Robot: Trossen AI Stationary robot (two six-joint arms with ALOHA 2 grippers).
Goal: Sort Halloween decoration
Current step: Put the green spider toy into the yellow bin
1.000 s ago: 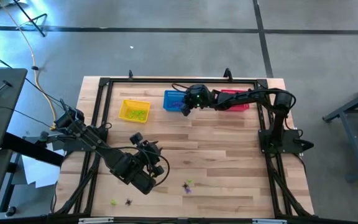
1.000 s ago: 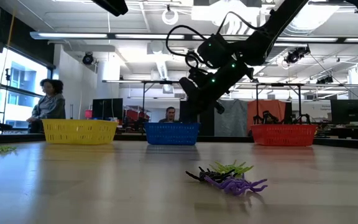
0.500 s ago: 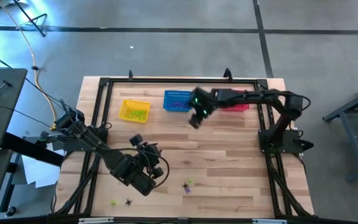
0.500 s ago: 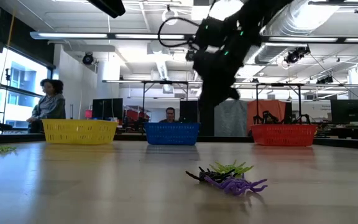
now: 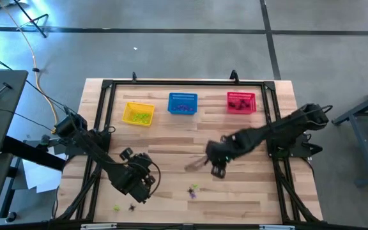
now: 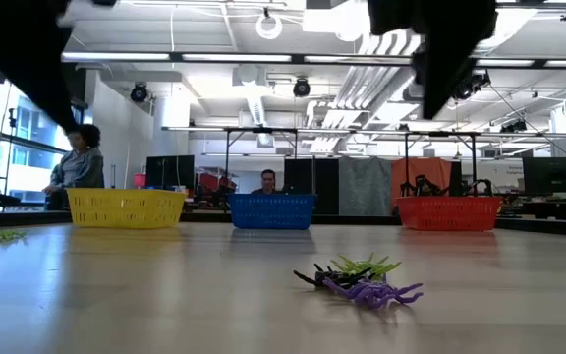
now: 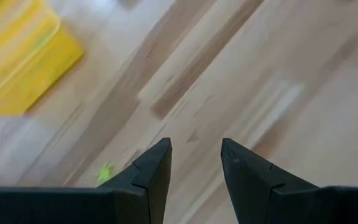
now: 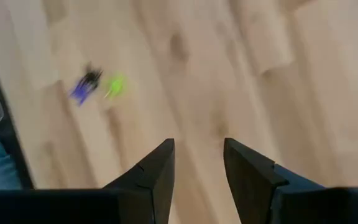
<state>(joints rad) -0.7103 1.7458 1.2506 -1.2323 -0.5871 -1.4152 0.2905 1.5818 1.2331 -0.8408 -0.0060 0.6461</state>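
I see my right arm reaching low across the middle of the bench, its right hand [image 5: 216, 167] pointing down, fingers [image 8: 157, 168] a little apart with nothing between them. My left arm is folded at the near-left, left hand [image 5: 139, 186] aimed down too, fingers [image 7: 154, 165] parted and empty.

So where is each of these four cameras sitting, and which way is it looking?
High view: above, straight down on the table; both arms, three baskets.
Low view: at table-top height, looking level across at the spider cluster and the room; only dark arm parts at top.
Left wrist view: on the left arm, facing the tabletop past the open left gripper; yellow basket beyond.
Right wrist view: past the open right gripper to the same cluster, also seen in the low view.
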